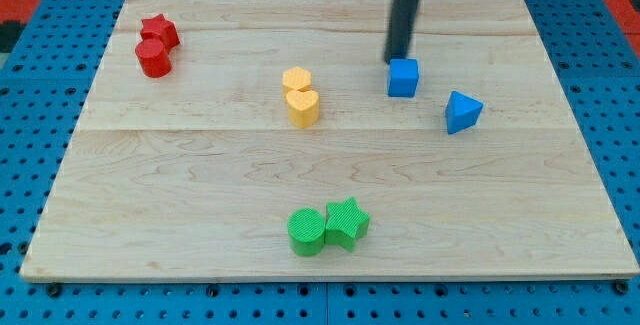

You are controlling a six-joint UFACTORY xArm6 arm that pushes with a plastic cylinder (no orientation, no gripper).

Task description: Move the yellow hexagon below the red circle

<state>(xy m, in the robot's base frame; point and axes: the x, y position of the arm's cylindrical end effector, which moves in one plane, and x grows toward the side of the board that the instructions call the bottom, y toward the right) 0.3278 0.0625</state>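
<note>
The yellow hexagon lies near the board's middle, touching a yellow heart just below it. The red circle sits at the view's upper left, touching a red star above it. My tip is down on the board at the view's upper right of centre, right at the top-left edge of the blue cube. The tip is about a hundred pixels to the right of the yellow hexagon and far from the red circle.
A blue triangle lies to the right of the blue cube. A green circle and a green star touch each other near the bottom middle. The wooden board lies on a blue pegboard.
</note>
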